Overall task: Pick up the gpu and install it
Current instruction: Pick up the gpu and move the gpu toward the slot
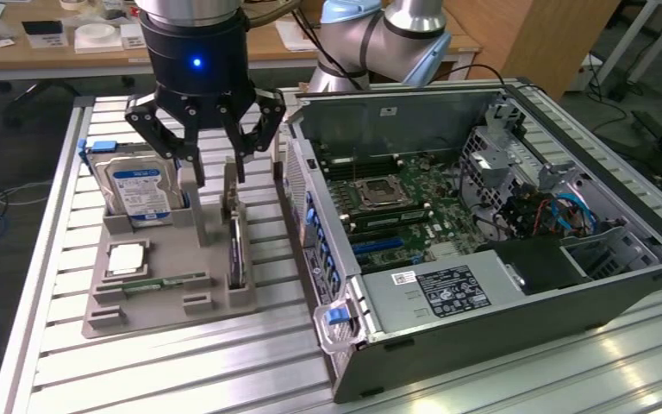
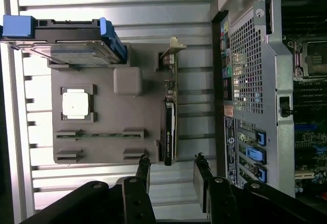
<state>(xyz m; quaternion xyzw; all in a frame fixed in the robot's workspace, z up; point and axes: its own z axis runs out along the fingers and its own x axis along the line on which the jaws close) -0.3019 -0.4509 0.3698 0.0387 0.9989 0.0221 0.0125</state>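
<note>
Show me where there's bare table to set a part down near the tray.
Widest bare table: the stretch between the grey tray and the table's front edge, beside the computer case. A thin strip runs along the tray's exterior-view left. Crowded: the tray's case side, where the gpu stands below the open gripper.

gripper (image 1: 218,169): black, screws, blue light | arm (image 1: 391,30): silver, pale-blue caps

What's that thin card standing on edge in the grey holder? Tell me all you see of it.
It is the gpu, a thin flat card: green circuit board, dark black face, silver metal bracket at one end. It stands on its long edge in a slot of the grey tray, beside the open computer case. The open black gripper hangs over it.
</note>
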